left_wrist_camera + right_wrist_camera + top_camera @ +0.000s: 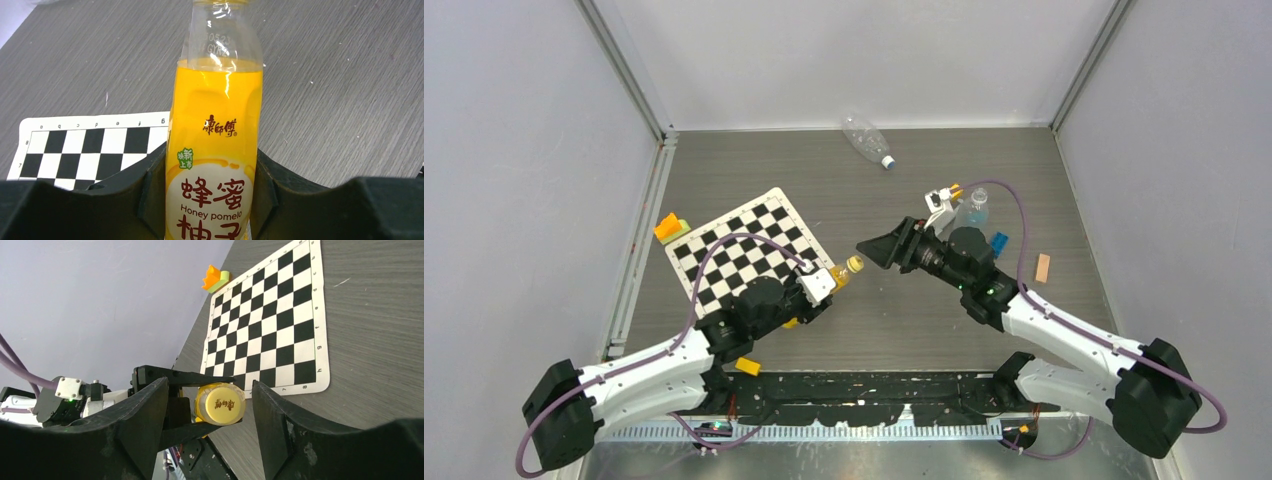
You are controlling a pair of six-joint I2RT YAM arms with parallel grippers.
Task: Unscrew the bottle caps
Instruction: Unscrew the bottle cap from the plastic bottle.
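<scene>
My left gripper (212, 200) is shut on the yellow-orange bottle (215, 140), with a finger pressed against each side of its label. In the top view the left gripper (827, 287) holds that bottle (841, 273) off the table, and the yellow cap (856, 263) points at my right gripper (867, 248). The right gripper (209, 390) is open. The yellow cap (220, 404) faces it end-on between the fingers, with a gap on each side. A clear bottle (865, 136) lies at the back, its pale cap (887, 161) on. Another clear bottle (975, 208) stands behind my right wrist.
A chessboard mat (754, 245) lies left of centre, with an orange and green block (670, 227) at its far left corner. A blue block (999, 243) and a tan piece (1043, 267) lie to the right. A yellow block (747, 366) sits near the left arm's base.
</scene>
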